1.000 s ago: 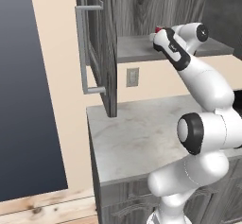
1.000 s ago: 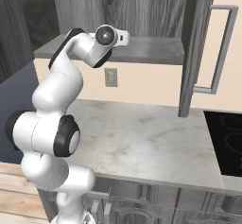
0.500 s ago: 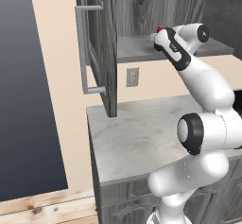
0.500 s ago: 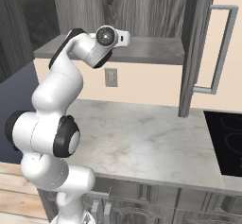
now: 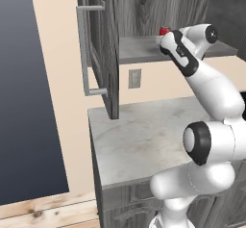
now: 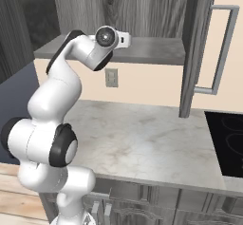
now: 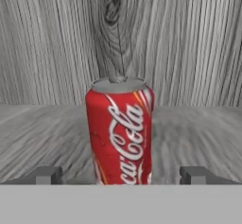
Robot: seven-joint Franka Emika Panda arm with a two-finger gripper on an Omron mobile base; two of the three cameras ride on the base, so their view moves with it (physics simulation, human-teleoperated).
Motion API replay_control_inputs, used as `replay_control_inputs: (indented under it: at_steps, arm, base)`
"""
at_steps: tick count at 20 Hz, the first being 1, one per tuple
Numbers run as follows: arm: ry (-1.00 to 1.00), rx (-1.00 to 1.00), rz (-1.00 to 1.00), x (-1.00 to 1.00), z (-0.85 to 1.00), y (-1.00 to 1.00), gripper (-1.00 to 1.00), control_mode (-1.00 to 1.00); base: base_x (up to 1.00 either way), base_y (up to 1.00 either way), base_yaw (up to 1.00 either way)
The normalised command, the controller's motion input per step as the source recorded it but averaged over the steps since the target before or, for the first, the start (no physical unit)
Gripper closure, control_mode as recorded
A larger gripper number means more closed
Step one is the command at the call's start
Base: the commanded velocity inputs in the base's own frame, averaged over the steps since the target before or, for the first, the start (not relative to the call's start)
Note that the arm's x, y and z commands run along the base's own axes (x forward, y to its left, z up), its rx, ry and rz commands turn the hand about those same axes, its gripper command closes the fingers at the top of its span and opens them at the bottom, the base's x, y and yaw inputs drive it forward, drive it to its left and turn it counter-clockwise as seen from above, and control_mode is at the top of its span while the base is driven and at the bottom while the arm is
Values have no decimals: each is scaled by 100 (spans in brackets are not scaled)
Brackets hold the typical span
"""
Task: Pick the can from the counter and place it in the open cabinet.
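The red can with a silver top stands upright on the grey shelf of the open cabinet, against its wood-grain back wall. My gripper is open: its two fingertips stand wide on either side of the can's base, with a gap on each side. In the left base view the can peeks out behind the hand, which reaches over the cabinet shelf. The marble counter lies below.
The cabinet door with its silver bar handle hangs open to the left of the arm. A wall outlet sits under the shelf. A black cooktop is set into the counter at the right.
The jaws have spread away from the can, which stays upright on the shelf. The arm has barely moved.
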Motion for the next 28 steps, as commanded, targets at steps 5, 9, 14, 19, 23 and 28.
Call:
replay_control_inputs:
  at_steps: [5,9,14,19,23,28]
  arm:
    - [0,0,-1,-44,13,0,-100,-100]
    - [0,0,-3,-56,14,0,-100,-100]
    - [0,0,-4,-60,6,0,-100,-100]
    - [1,0,-5,-64,0,1,-100,-100]
    - [3,0,-6,-65,0,7,-100,-100]
    - [6,0,-5,-64,0,11,-100,-100]
  base:
    - [0,0,0]
    - [0,0,0]
    - [0,0,0]
    - [0,0,0]
    - [0,0,0]
    - [0,0,0]
